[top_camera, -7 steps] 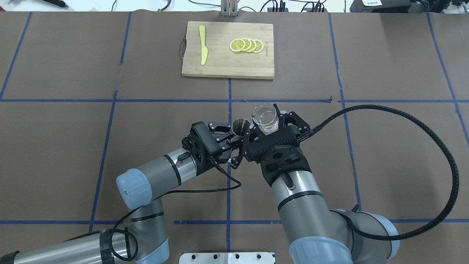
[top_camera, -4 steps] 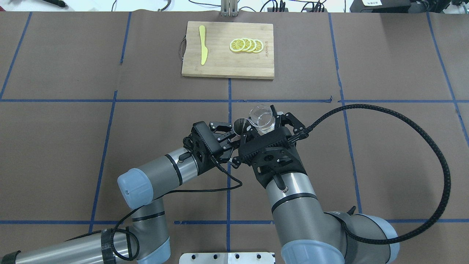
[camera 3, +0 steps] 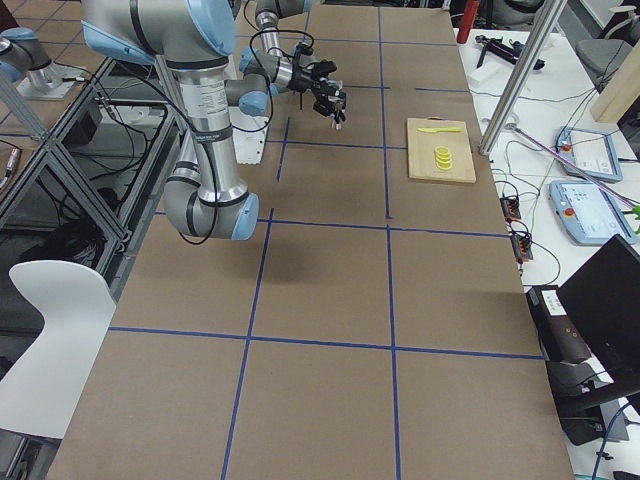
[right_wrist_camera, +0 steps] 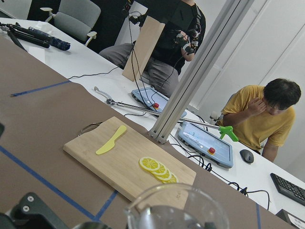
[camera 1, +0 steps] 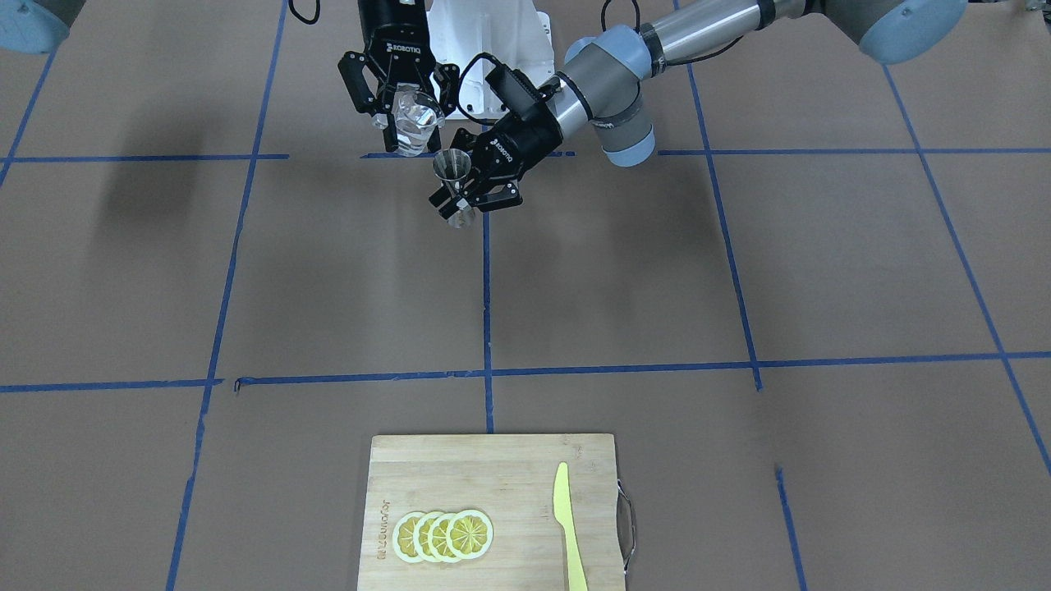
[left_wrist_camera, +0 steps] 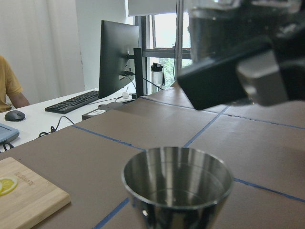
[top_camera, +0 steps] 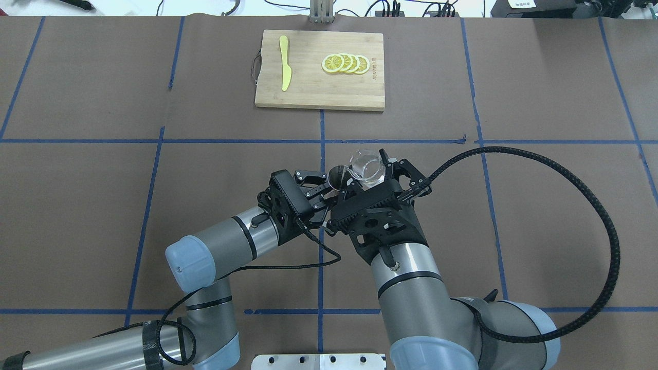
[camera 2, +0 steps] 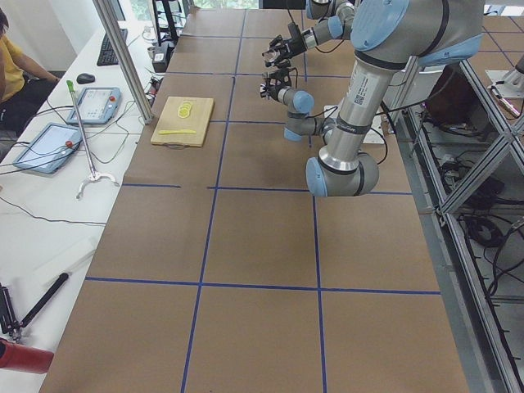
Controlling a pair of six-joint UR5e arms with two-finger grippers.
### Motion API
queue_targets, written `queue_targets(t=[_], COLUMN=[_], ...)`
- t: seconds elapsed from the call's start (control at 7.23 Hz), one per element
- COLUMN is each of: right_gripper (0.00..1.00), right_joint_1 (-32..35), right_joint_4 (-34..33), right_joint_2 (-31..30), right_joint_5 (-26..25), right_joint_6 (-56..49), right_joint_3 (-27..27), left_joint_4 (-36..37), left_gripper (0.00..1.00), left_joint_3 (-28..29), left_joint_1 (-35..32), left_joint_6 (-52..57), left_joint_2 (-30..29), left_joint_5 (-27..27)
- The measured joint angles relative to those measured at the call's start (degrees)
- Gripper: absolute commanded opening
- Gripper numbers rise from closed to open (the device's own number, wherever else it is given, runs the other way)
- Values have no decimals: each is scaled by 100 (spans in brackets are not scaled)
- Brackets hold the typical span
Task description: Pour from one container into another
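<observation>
On the robot's side of the cutting board [top_camera: 318, 95], well apart from it and roughly opposite its middle, two grippers meet above the table. Counted: one clear glass tumbler [top_camera: 366, 167], one metal jigger [top_camera: 337, 176], one board, one yellow knife [top_camera: 284, 69] and four overlapping lemon slices [top_camera: 345, 63], both lying on that board.

Compared with a second ago, the right arm has swung a little toward the left arm and its wrist has turned, so the tumbler has shifted sideways. Its rim still sits right beside the jigger's mouth in the overhead view. The left arm and the jigger have barely moved; the board, the knife and the slices have not moved at all.

The right gripper [camera 1: 410, 111] pinches the tumbler between its two fingers, one on each side of the glass. The tumbler is tilted, with its lip leaning toward the jigger. The left gripper [camera 1: 461, 197] is clamped on the jigger at its narrow waist and holds it upright, mouth up, off the table. The tumbler is higher than the jigger and just beside it, on the side farther from the knife. In the left wrist view the jigger's open cup fills the foreground, with the right gripper's dark body close above it. Whether liquid is running cannot be told.
</observation>
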Motion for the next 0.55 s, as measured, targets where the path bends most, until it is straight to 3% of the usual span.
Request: queue_targets(t=[0.55], right_gripper=[0], right_joint_1=[19], right_joint_4=[-51], right_joint_2=[2], right_joint_5=[-28], right_joint_6=[-607], right_joint_3=[-11], left_joint_4=[0], left_gripper=[0], left_joint_3=[11], left_joint_1=[8], left_joint_6=[0], left_joint_2=[-27], left_joint_5=[8])
